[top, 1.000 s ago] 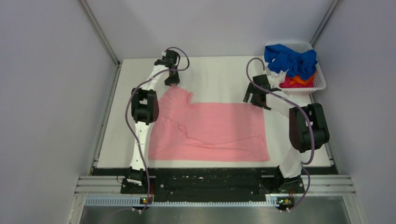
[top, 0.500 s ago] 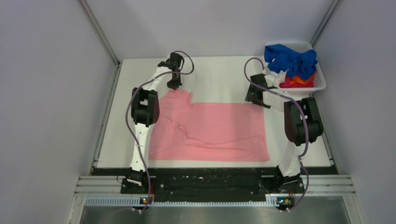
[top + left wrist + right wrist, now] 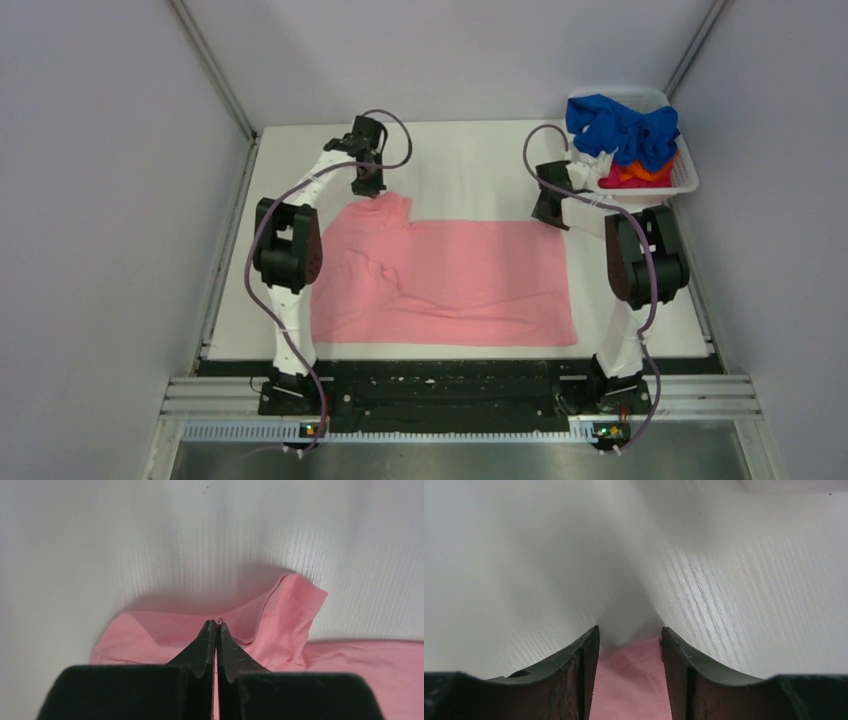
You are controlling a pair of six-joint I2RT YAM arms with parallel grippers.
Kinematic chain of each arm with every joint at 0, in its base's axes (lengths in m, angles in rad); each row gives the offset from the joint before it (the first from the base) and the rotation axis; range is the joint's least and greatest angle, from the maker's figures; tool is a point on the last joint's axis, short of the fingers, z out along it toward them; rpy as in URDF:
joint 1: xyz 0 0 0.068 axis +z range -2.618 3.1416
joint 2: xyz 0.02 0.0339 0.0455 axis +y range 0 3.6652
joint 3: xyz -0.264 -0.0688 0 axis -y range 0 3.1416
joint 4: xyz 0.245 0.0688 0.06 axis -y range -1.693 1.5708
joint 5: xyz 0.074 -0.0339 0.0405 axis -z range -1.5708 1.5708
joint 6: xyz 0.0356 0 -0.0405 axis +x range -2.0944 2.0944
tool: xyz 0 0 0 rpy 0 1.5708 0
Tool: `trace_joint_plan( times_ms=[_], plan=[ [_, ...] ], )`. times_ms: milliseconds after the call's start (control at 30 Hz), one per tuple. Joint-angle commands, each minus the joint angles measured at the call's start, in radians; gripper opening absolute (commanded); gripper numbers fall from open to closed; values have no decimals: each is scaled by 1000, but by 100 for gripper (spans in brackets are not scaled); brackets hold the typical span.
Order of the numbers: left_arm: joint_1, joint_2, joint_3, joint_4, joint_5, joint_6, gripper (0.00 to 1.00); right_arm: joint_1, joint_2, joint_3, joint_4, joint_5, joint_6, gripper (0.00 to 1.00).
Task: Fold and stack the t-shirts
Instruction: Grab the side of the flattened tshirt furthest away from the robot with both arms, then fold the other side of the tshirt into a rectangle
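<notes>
A salmon-pink short-sleeved cloth t-shirt lay spread mostly flat on the white worktop, rumpled along its left side. At the shirt's far left corner, the left hand had its 2 black fingers pressed together. A sliver of pink hem seemed to be nipped at their tips, though the wrist view was too tight to be sure. A raised fold of cloth stood just right of the tips. At the shirt's far right corner, the right hand held its fingers apart, with the pink corner lying between them. Beyond that corner sat a white plastic basket holding a crumpled royal blue t-shirt on top of an orange t-shirt and a red t-shirt.
</notes>
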Motion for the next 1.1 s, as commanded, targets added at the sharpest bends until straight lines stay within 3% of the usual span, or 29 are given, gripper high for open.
trace_joint_plan(
  times_ms=[0, 267, 667, 833, 1067],
  plan=[
    [-5, -90, -65, 34, 18, -9, 0, -8, -39, -49, 34, -20, 16, 42],
    [-8, -149, -144, 68, 14, -1, 0, -7, -81, -85, 67, -38, 17, 1],
    [-16, -244, -191, 66, 10, 7, 0, 11, -166, -74, 65, -15, -44, 0],
    [-23, -356, -330, 125, -7, -17, 0, 45, -239, -131, 87, -22, -100, 0],
    [-44, -520, -533, 177, -30, -60, 0, 112, -388, -237, -3, 49, -46, 0]
  ],
)
